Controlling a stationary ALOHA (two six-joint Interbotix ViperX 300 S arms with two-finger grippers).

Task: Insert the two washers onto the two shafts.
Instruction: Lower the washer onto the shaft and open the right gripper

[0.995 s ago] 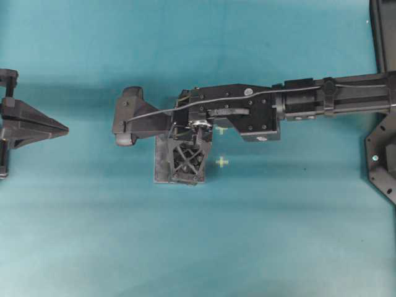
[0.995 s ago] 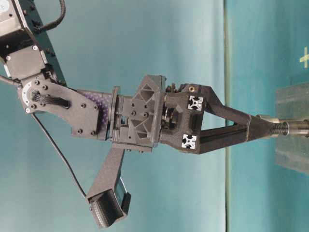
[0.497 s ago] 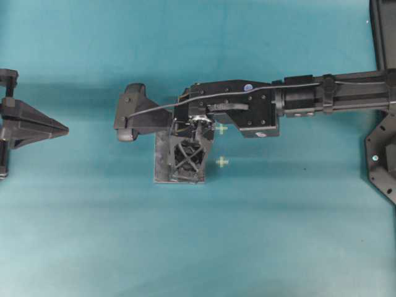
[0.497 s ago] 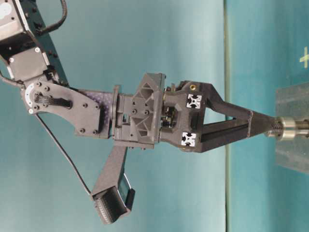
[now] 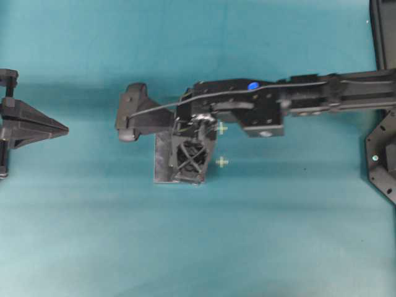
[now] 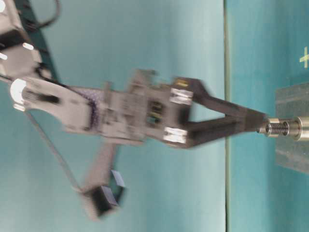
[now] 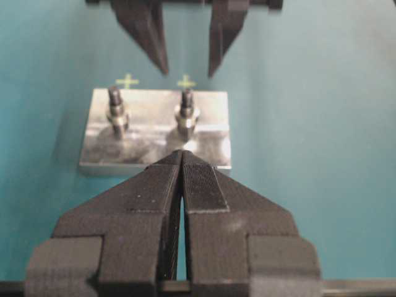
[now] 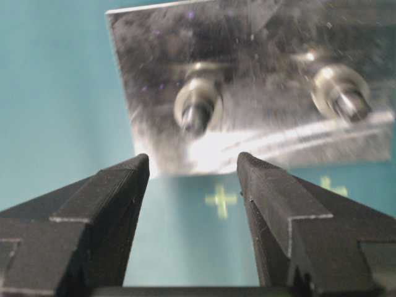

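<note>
Right end effector (image 8: 193,179) spread open, empty, just above the metal plate (image 7: 154,133). Washer (image 8: 197,105) seated on its shaft (image 7: 186,105). Left end effector (image 7: 181,185) shut, well clear above bare counter (image 5: 278,235).

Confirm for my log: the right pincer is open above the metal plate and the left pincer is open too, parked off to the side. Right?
Not quite. The left pincer is shut, its fingers pressed together in the left wrist view. The right pincer is indeed open above the metal plate.
</note>
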